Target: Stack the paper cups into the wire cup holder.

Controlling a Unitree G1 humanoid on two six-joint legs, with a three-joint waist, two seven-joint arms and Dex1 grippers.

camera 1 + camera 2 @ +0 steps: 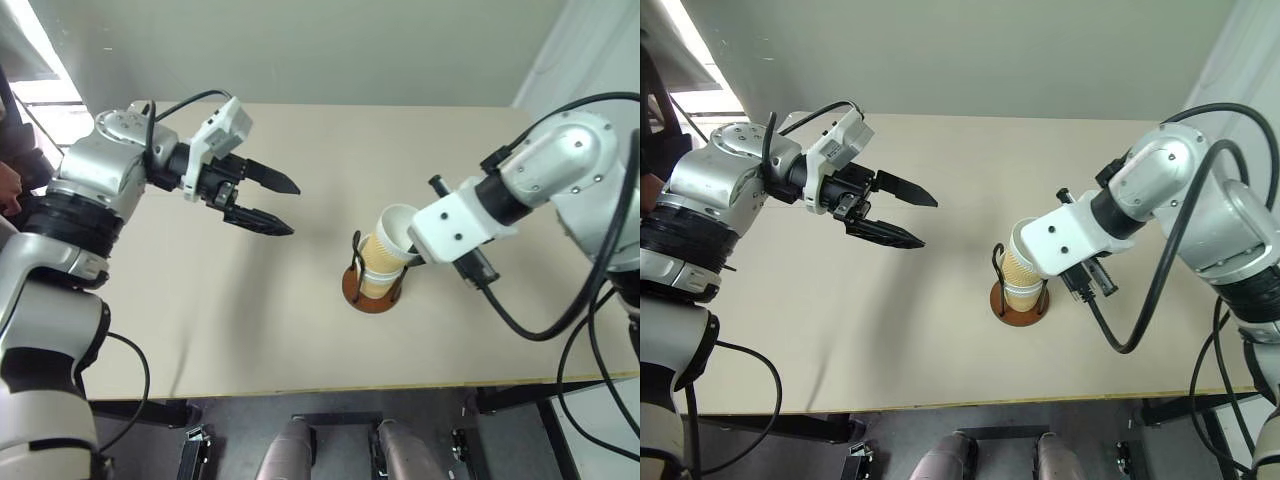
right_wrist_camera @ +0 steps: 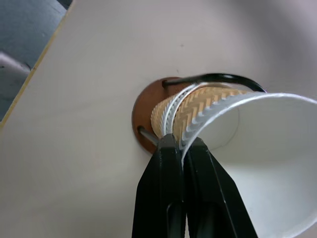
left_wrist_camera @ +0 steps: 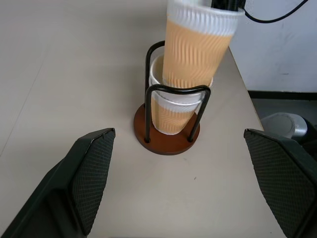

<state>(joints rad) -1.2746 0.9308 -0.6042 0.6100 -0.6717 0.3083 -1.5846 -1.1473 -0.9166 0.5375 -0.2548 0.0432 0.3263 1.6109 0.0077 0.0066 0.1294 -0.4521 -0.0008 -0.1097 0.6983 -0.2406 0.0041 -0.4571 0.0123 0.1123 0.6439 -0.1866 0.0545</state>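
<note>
Wire cup holder (image 1: 371, 287) standing upright on the beige surface (image 1: 250, 320), right of centre and toward the near edge; reddish-brown disc base flat, two black wire loops rising from it. Nested paper cups (image 3: 173, 106) seated between the loops, white rolled rims stacked one over the other. Top paper cup (image 1: 388, 240) tilted, lower end entered into the stack, open white mouth leaning up and toward the right arm. Exact count of cups below it not readable. Right pincer (image 2: 182, 148) pressed together on the top cup's rim, one black finger inside the wall, the other outside, seen plainly in the right wrist view; wrist angled steeply down over the holder. Left pincer (image 1: 268, 203) spread wide, holding nothing, hovering above the surface well to the left of the holder, fingers pointed toward it and slightly downward. In the left wrist view, both dark textured pads (image 3: 91, 171) flanking the holder from a distance, no contact.
</note>
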